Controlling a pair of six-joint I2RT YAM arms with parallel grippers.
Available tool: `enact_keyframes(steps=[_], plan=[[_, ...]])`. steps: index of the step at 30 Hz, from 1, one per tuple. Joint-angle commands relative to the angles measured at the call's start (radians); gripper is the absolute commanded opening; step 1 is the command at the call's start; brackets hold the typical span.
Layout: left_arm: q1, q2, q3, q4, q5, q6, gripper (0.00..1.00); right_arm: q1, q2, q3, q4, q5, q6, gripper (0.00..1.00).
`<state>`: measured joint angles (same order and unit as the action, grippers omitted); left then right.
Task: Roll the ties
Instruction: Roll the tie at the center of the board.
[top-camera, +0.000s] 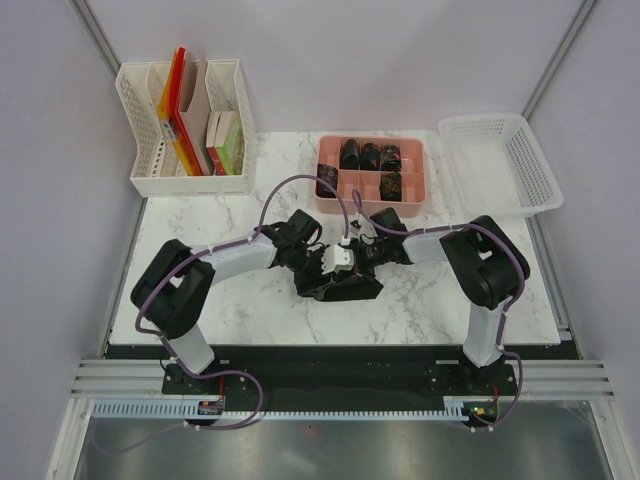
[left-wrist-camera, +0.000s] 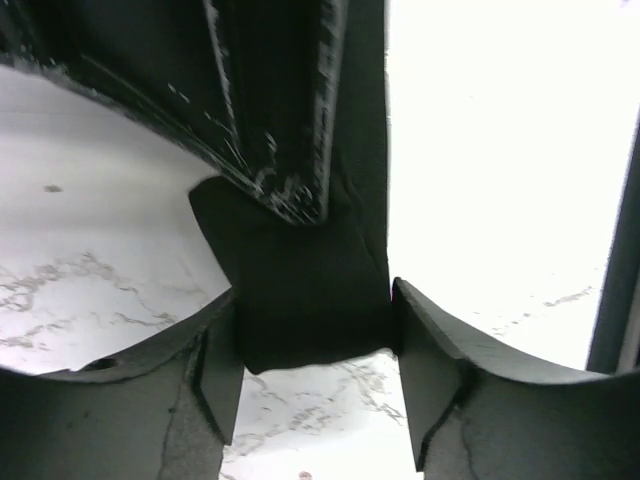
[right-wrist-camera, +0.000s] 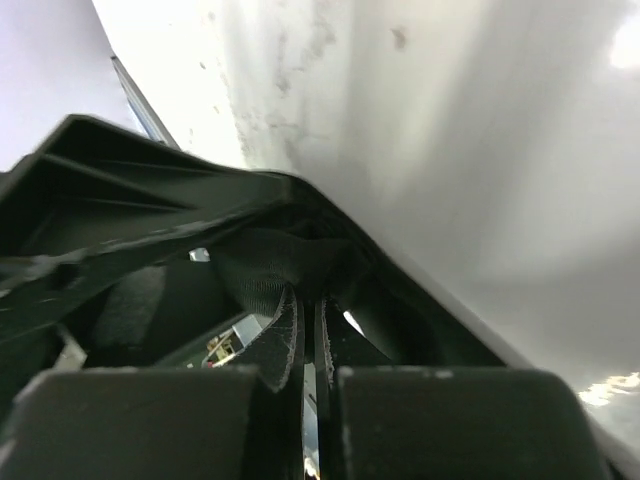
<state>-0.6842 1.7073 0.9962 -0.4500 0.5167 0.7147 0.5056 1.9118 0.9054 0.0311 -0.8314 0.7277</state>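
Pinches the tie (top-camera: 340, 286) at the middle of the surface (top-camera: 250, 310) with right end effector (right-wrist-camera: 310, 335) pressed together on fabric; straddles it with left end effector (left-wrist-camera: 315, 345) spread. Lies directly beneath both, seemingly stretching left-right.

Plain pale walls (top-camera: 400, 60) enclose a white marble-patterned table (top-camera: 250, 312). Aluminium rails (top-camera: 110, 380) run along its near edge. Light is bright, even.

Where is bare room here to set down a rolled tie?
Bare white marble tabletop shows in front of the white plastic file rack and along the near edge. Crowded: the centre, where the black fabric tie lies bunched.
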Motion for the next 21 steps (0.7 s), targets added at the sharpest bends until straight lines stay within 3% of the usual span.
enact_keyframes(steps=[1,13,20,21], plan=[[0.003,-0.078,-0.056,-0.049,0.040,0.000,0.68,-0.006,0.066,-0.025,-0.125,0.153,-0.116,0.00],[-0.008,-0.055,-0.037,0.045,-0.027,0.023,0.76,-0.007,0.085,-0.031,-0.132,0.179,-0.172,0.00],[-0.037,-0.051,-0.053,0.116,-0.038,0.022,0.75,0.001,0.096,-0.036,-0.097,0.164,-0.149,0.00],[-0.041,-0.048,-0.045,0.117,-0.037,0.023,0.70,0.005,0.101,-0.033,-0.092,0.163,-0.142,0.00]])
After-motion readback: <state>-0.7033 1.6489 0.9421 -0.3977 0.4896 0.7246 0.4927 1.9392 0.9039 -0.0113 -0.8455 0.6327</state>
